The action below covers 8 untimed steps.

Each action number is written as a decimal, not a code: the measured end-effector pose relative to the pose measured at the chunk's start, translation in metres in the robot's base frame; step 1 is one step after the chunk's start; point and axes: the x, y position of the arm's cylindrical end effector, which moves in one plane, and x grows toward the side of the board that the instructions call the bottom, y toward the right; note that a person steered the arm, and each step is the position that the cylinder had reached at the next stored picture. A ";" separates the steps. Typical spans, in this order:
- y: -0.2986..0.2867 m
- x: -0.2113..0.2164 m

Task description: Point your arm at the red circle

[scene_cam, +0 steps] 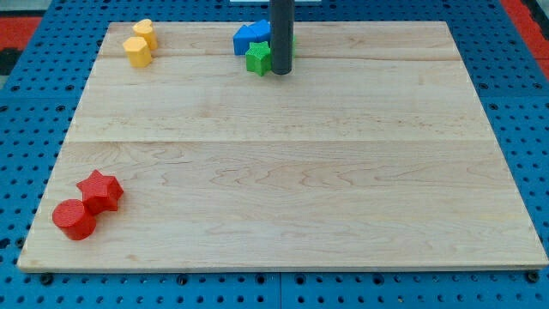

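The red circle (74, 219) lies near the board's bottom left corner, touching a red star (100, 190) just up and to its right. My tip (280, 71) rests at the top middle of the board, far from the red circle, right beside a green star (257, 58). The rod rises from there out of the view's top.
A blue block (250, 38) sits behind the green star, with a second green block (292, 39) mostly hidden behind the rod. Two yellow blocks (138, 51) (144, 32) lie at the top left. The wooden board (292, 172) sits on a blue surface.
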 end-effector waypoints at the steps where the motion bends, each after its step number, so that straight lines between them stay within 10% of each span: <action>1: -0.011 -0.013; 8: 0.007 0.052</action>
